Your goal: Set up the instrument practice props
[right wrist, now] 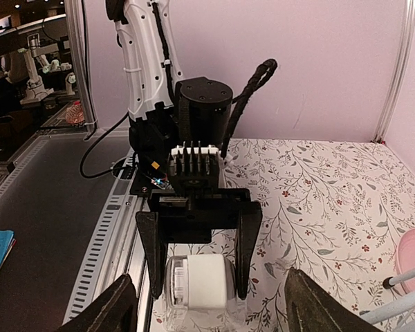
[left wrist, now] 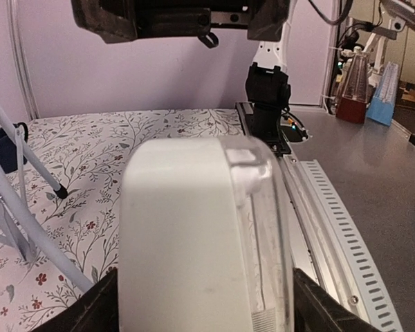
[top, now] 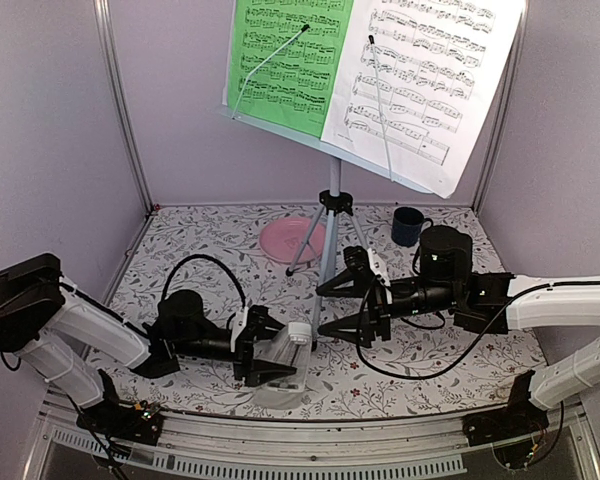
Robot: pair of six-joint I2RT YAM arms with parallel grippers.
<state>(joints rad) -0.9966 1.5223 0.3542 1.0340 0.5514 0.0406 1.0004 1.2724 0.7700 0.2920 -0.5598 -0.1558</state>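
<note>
The music stand stands on tripod legs at the back middle. It carries the green music sheet on the left and the white music sheet on the right, each under a thin wire holder. My left gripper is open around the white metronome, low over the table near the front edge. The metronome fills the left wrist view between my fingers. My right gripper is open and empty, just right of the stand's front leg, and faces the metronome.
A pink plate lies behind the tripod and a dark blue mug stands at the back right. Tripod legs spread across the floral mat. The metal rail runs along the front edge. Walls close three sides.
</note>
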